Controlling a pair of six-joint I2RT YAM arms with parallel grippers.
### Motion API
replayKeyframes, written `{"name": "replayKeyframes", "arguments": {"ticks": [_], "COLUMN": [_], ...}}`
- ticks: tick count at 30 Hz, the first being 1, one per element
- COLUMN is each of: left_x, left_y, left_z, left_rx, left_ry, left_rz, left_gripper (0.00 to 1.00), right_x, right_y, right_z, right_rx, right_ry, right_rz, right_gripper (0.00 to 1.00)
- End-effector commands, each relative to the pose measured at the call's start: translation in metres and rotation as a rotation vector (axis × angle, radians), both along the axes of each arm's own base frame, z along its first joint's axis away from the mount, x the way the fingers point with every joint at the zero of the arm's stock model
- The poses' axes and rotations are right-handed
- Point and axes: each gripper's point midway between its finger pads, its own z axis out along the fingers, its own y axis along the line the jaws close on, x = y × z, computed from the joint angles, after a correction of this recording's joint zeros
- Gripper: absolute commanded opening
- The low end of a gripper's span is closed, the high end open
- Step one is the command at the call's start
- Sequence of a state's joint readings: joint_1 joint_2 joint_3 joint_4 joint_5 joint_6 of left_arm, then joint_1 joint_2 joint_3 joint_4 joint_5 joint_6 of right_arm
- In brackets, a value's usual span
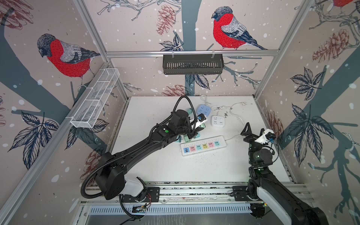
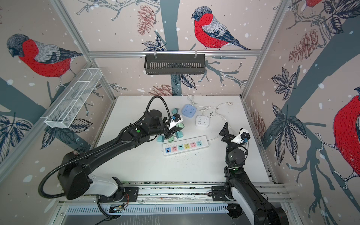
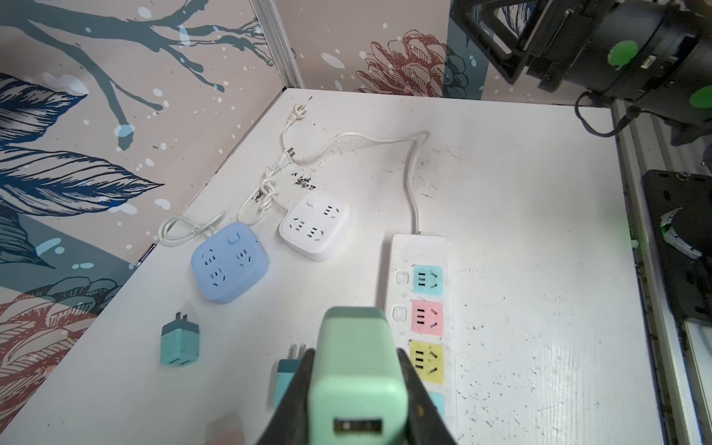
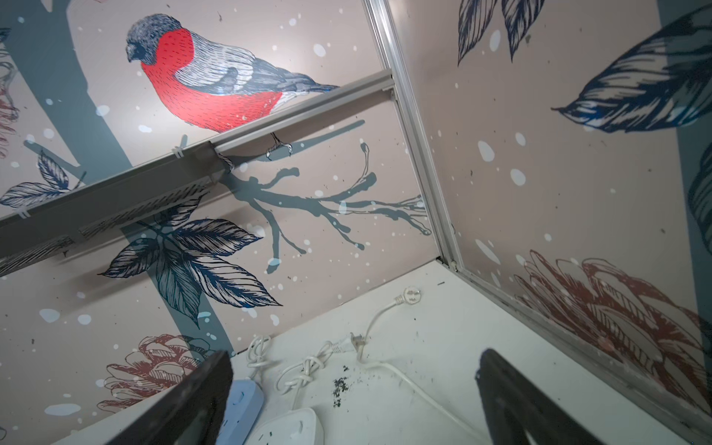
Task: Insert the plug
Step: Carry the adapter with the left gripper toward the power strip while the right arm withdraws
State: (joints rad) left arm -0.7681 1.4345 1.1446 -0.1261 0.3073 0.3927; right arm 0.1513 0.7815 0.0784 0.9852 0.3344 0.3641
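1. The tabletop (image 1: 194, 171) carries all the task items in its rear and middle. The part nearest the front edge has none of them.
2. The power strip (image 1: 203, 145) lies flat near the middle of the tabletop, socket faces up. In both top views its long axis runs nearly across the view, with the cord end on the right. Every coloured socket visible is unoccupied.
3. The left end effector (image 1: 191, 134) is closed on the green plug (image 3: 356, 346), one finger pad on each flat side. In both top views it stands just behind the left half of the strip. It is the nearer of the two arms to the sockets.
4. The right end effector (image 4: 354, 354) is spread fully wide and holds nothing. It hangs raised beyond the cord end of the strip and faces the rear wall.
5. The green plug is clear of the tabletop. Its long axis runs in line with the fingers, its USB port faces the left wrist camera, and its prongs are hidden on the far end.
6. In the left wrist view the strip (image 3: 420, 300) runs alongside the held plug, roughly parallel to the plug's long axis. The yellow socket (image 3: 427, 362) and pink socket (image 3: 427, 318) lie just beside it.
7. Judgement: the plug is offset sideways from the socket row and appears inclined, not upright. The coming move therefore calls for a short lateral shift over one socket, with the prong end turned down onto it.
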Motion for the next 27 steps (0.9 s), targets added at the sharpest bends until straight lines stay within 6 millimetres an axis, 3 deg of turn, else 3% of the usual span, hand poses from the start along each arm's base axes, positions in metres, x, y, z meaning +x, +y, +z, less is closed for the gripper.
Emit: {"name": "replayKeyframes", "arguments": {"ticks": [1, 7, 11, 16, 21, 22, 27], "left_x": [-0.003, 0.000, 0.010, 0.018, 0.014, 0.011, 0.006], "left_y": [-0.003, -0.017, -0.028, -0.040, -0.060, -0.064, -0.087], "left_z": [-0.012, -0.034, -0.043, -0.054, -0.068, -0.072, -0.088], "left_rx": [0.081, 0.195, 0.251, 0.327, 0.372, 0.386, 0.410], "left_ry": [0.016, 0.082, 0.146, 0.222, 0.261, 0.267, 0.308], "left_rz": [-0.023, -0.033, -0.021, -0.003, -0.040, -0.052, -0.105], "left_gripper": [0.00, 0.00, 0.00, 0.00, 0.00, 0.00, 0.00], "right_x": [0.022, 0.052, 0.064, 0.059, 0.056, 0.055, 0.058], "right_y": [0.005, -0.038, -0.037, -0.038, -0.046, -0.048, -0.045], "right_z": [-0.022, -0.074, -0.084, -0.098, -0.114, -0.124, -0.121], "right_rx": [0.071, 0.255, 0.254, 0.278, 0.316, 0.320, 0.320], "right_ry": [0.122, 0.413, 0.507, 0.459, 0.503, 0.527, 0.483], "right_rz": [0.030, -0.230, -0.229, -0.219, -0.263, -0.278, -0.245], "right_gripper": [1.00, 1.00, 1.00, 1.00, 1.00, 1.00, 1.00]}}
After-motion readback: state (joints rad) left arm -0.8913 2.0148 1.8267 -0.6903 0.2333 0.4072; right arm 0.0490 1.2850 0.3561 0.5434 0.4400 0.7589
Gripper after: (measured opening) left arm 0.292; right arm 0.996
